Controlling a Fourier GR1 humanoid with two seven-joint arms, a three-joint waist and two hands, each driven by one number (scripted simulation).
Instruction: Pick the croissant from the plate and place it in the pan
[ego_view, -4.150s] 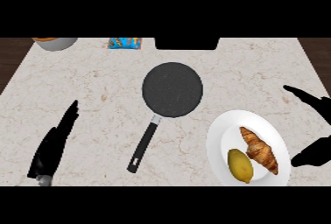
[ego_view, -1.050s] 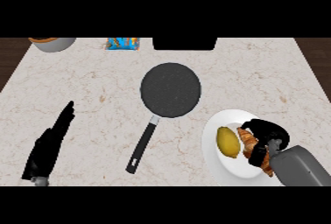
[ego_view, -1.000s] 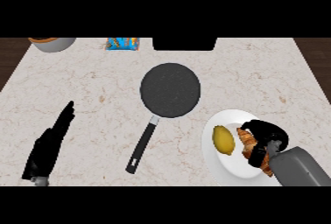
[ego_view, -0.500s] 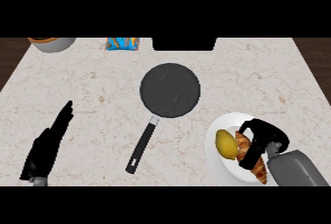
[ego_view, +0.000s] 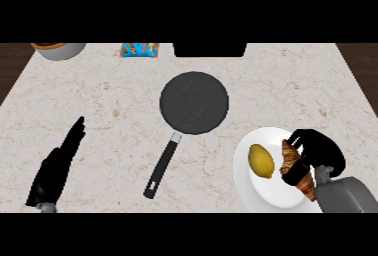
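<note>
We see the right robot hand (ego_view: 319, 150) curled around the golden-brown croissant (ego_view: 289, 156), which shows at the right side of the round white plate (ego_view: 264, 194), near right on the pale marble table (ego_view: 103, 100). An oval yellow fruit (ego_view: 260, 161) lies just left of it. The round black frying pan (ego_view: 194, 102) sits farther left, apart from the plate. Near left, the left robot hand (ego_view: 57, 167) rests with its fingers straight.

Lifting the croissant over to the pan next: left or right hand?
Right. The right hand is curled round the croissant on the plate, with the pan just up-left of it. The left hand lies open at the far left, on the other side of the pan from the plate.
</note>
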